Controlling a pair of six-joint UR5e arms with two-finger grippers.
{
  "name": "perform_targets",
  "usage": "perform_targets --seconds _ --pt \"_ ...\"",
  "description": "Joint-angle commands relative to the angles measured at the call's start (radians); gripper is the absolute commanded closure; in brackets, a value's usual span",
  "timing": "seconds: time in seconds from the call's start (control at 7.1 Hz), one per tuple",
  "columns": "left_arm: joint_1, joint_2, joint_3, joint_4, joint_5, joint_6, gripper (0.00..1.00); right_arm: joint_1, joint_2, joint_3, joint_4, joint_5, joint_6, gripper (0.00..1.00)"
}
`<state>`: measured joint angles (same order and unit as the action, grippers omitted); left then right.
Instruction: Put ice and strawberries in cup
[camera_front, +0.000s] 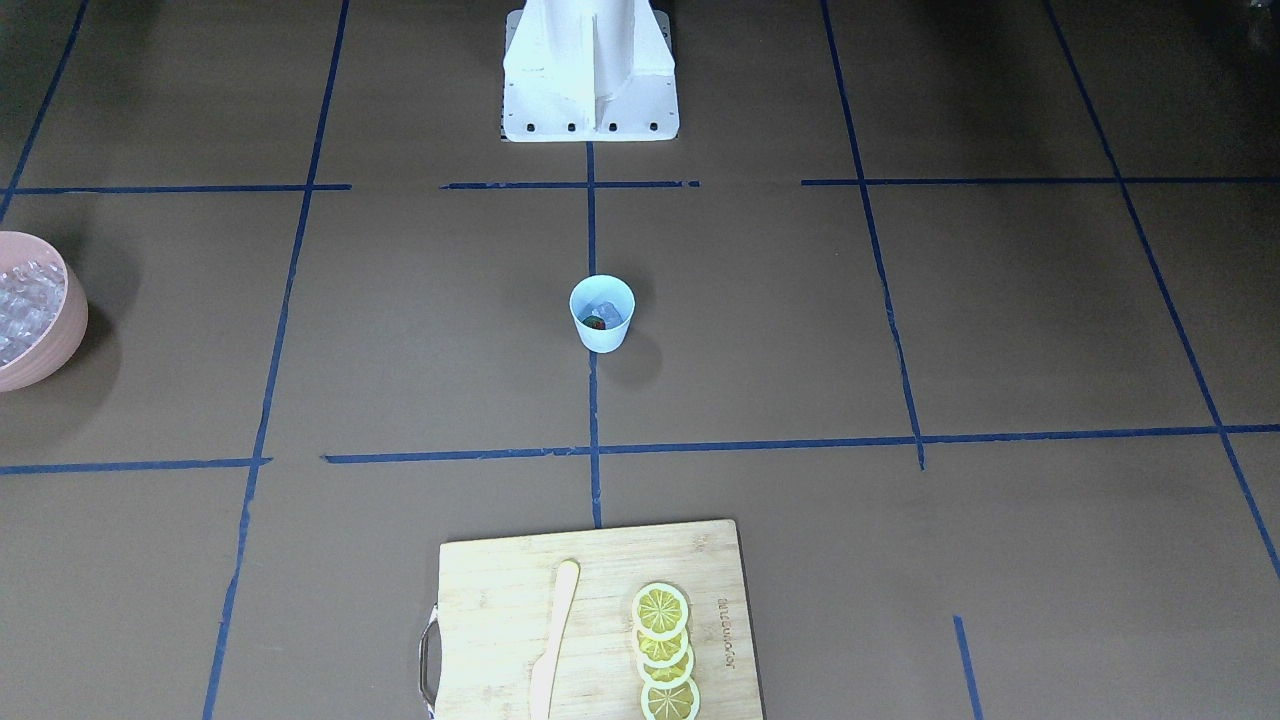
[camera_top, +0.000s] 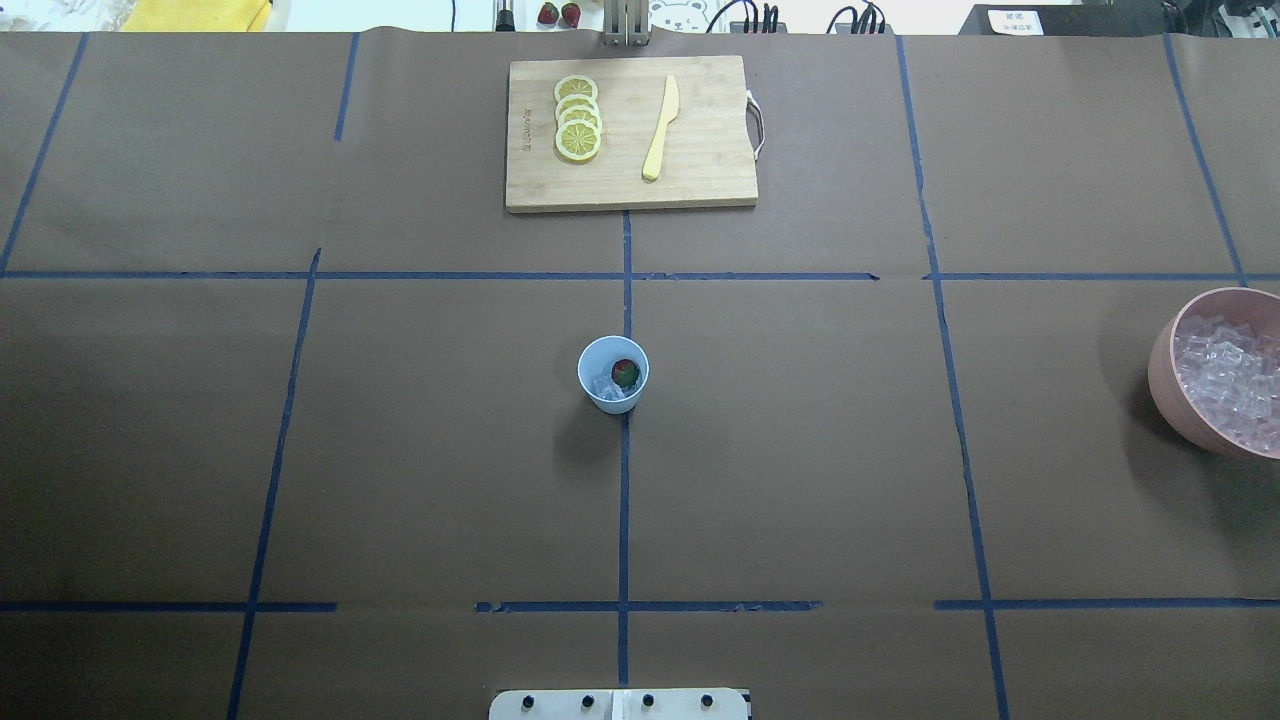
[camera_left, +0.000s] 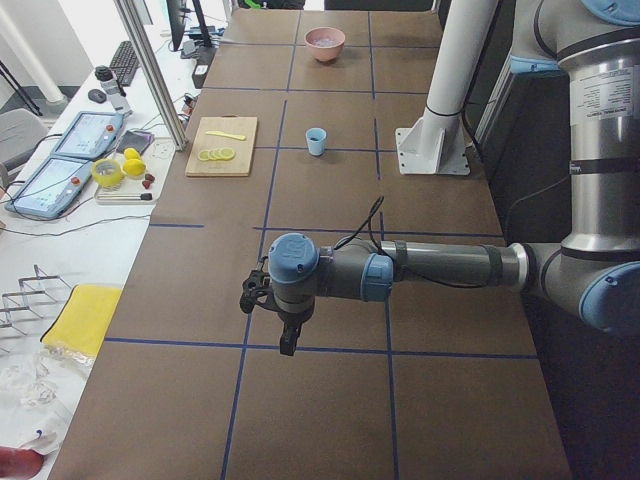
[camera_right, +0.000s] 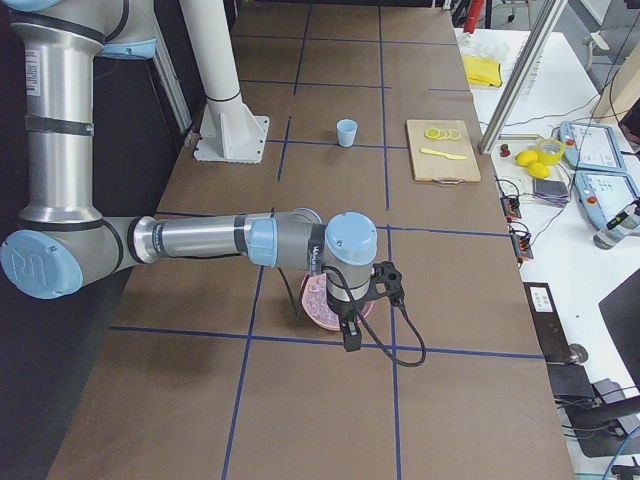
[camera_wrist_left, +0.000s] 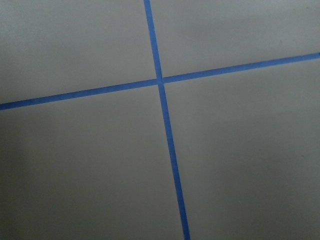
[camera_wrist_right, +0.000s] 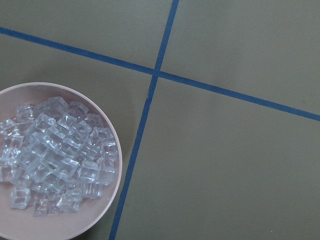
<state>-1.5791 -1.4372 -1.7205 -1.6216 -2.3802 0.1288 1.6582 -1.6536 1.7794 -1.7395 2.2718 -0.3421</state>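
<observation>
cup (camera_top: 612, 405): strawberry (camera_top: 626, 372) + ice (camera_top: 603, 388) | pink bowl (camera_top: 1162, 375): ice cubes (camera_wrist_right: 50, 155) | jaws, both arms: cannot tell

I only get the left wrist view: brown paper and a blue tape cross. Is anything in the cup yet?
Observer: Yes, a strawberry lies on ice inside the cup.
Operator: Where's the rest of the ice?
Observer: Heaped in the pink bowl at the right end of the table.
Operator: And where am I hovering?
Observer: The left hand hangs over the table's left end, far from the cup; open or shut, I cannot tell.
</observation>
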Motion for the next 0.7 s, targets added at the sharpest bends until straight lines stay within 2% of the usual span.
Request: perform_targets --seconds 0.0,0.14,0.56 --pt "0.001 0.014 0.018 0.043 -0.038 0.003 0.00 0.000 0.000 0.000 0.000 0.000 0.000 0.00" --pt "0.001 0.006 0.048 0.037 -0.054 0.003 0.00 0.000 0.000 0.000 0.000 0.000 0.000 0.00" --pt "0.001 0.008 0.047 0.039 -0.043 0.009 0.00 0.000 -0.002 0.000 0.000 0.000 0.000 0.00"
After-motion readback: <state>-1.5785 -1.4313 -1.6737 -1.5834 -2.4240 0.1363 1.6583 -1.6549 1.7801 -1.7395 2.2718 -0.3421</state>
